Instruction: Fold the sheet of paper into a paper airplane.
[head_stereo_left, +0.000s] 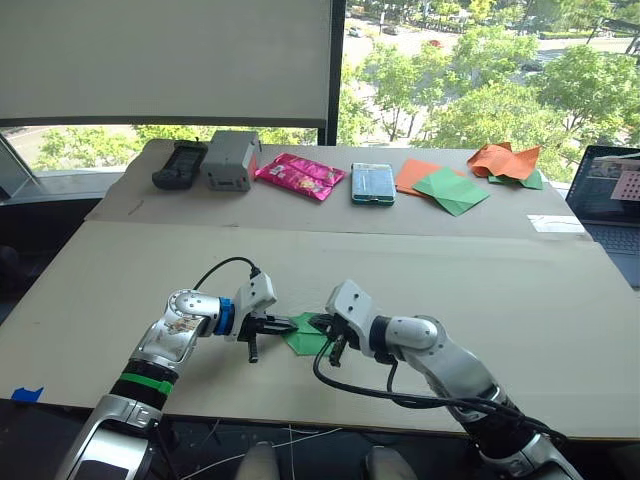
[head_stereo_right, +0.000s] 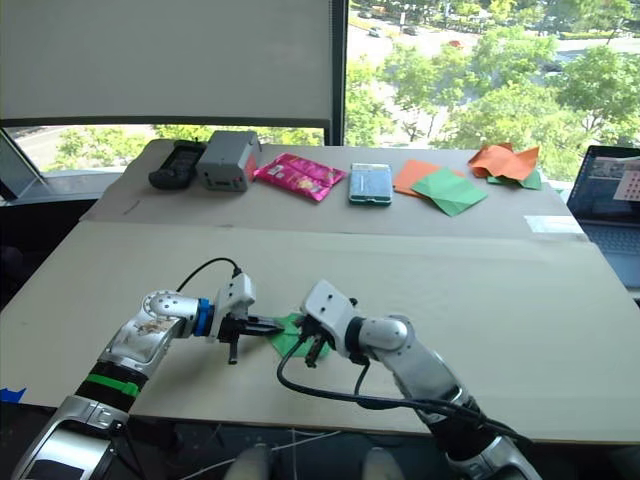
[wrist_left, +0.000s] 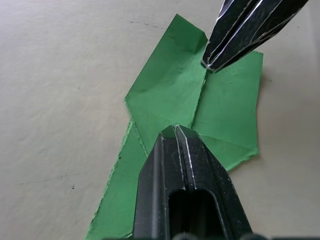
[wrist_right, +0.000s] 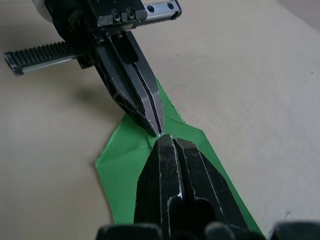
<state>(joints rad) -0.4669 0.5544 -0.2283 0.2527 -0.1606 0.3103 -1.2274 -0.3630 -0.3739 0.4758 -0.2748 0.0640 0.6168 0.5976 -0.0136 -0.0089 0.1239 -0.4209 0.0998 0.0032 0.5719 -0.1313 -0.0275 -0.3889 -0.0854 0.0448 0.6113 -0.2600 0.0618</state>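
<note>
Both grippers meet over the sheet of paper (head_stereo_left: 305, 337), lying partly folded near the front edge of the table (head_stereo_left: 400, 270). Left gripper (wrist_left: 176, 131) fingers clenched together, tips pressing the paper; right gripper (wrist_right: 170, 141) likewise pinched closed (nothing between them), tip to tip.

i can't see part of the sheet of paper (wrist_left: 170, 95), hidden under my right gripper; the laptop (head_stereo_left: 612, 205) is cut off at the frame edge.
</note>
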